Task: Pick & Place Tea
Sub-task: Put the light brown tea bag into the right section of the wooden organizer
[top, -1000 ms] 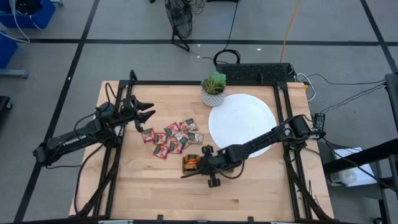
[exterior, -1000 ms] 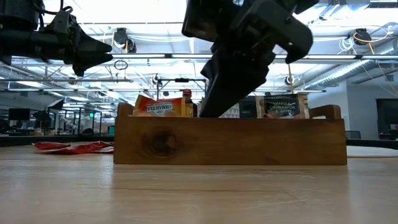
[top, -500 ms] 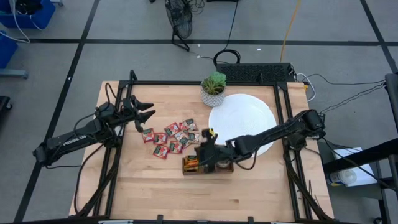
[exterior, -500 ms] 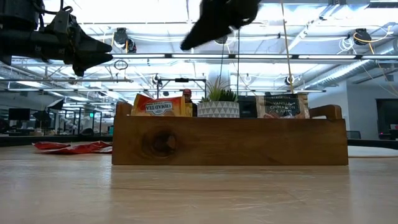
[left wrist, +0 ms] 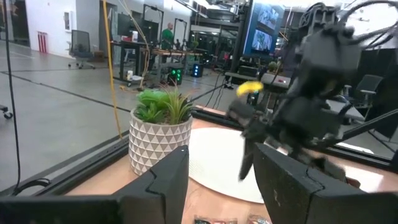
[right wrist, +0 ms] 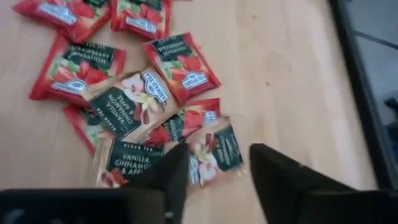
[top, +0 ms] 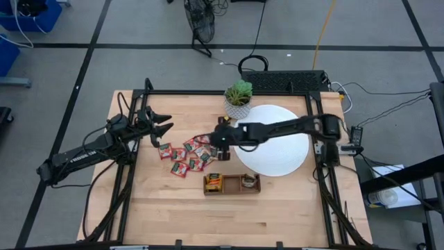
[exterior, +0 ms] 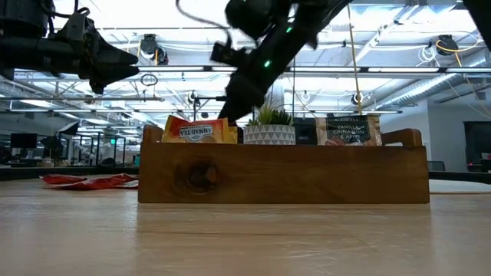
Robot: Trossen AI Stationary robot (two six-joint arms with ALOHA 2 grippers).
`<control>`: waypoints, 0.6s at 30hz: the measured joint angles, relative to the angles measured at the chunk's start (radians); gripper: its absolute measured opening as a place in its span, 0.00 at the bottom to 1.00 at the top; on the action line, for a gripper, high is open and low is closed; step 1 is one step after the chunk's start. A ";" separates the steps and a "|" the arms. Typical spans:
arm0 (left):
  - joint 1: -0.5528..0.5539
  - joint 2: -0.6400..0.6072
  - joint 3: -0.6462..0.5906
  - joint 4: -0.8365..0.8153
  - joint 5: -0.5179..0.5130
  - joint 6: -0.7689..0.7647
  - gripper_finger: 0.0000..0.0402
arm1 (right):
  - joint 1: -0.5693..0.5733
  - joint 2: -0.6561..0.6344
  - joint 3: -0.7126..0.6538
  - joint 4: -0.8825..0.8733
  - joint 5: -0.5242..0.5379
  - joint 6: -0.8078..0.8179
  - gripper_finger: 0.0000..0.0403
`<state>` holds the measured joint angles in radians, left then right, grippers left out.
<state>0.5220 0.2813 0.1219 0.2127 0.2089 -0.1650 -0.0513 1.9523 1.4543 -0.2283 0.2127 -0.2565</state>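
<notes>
The right gripper (top: pixel 220 141), fingers parted and empty, hangs over the tea sachets (top: pixel 191 154) scattered on the table (top: pixel 166 208) beside the white disc (top: pixel 277 149) (a few stand in the wooden tray (top: pixel 232 183)); the left gripper (top: pixel 161 125) waits open nearby.

— Where is room being left? 
— Bare table (top: pixel 277 208) is being left clear in front of the wooden tray (top: pixel 232 183). 
— What is being blocked? 
— The sachets (top: pixel 190 155) are being hemmed in by the right gripper (top: pixel 216 142) above them, the plant (top: pixel 238 98) behind, and the disc (top: pixel 277 154) beside.
</notes>
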 joint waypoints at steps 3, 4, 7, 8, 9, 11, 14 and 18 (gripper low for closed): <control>0.000 0.000 0.000 0.000 0.000 0.000 0.45 | 0.000 0.085 0.059 -0.039 -0.009 -0.041 0.53; 0.000 0.000 0.000 0.000 0.000 0.000 0.45 | 0.000 0.115 0.084 -0.061 -0.008 -0.053 0.55; 0.000 0.000 0.000 0.000 0.000 0.000 0.45 | 0.001 0.177 0.161 -0.170 -0.008 -0.065 0.59; 0.000 0.000 0.000 0.001 0.000 0.000 0.45 | -0.005 0.191 0.183 -0.198 -0.008 -0.065 0.59; 0.000 0.000 0.000 0.000 0.000 0.000 0.45 | -0.012 0.204 0.198 -0.211 -0.008 -0.064 0.59; 0.000 0.000 0.000 0.000 0.000 0.000 0.45 | -0.025 0.224 0.213 -0.221 -0.016 -0.064 0.58; 0.000 0.000 0.000 0.001 0.000 0.000 0.45 | -0.049 0.228 0.214 -0.226 -0.072 -0.068 0.56; 0.000 0.000 0.000 0.001 0.000 0.000 0.45 | -0.074 0.239 0.218 -0.230 -0.147 -0.021 0.51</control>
<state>0.5220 0.2813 0.1219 0.2134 0.2089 -0.1650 -0.1256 2.1917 1.6724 -0.4585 0.0656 -0.2773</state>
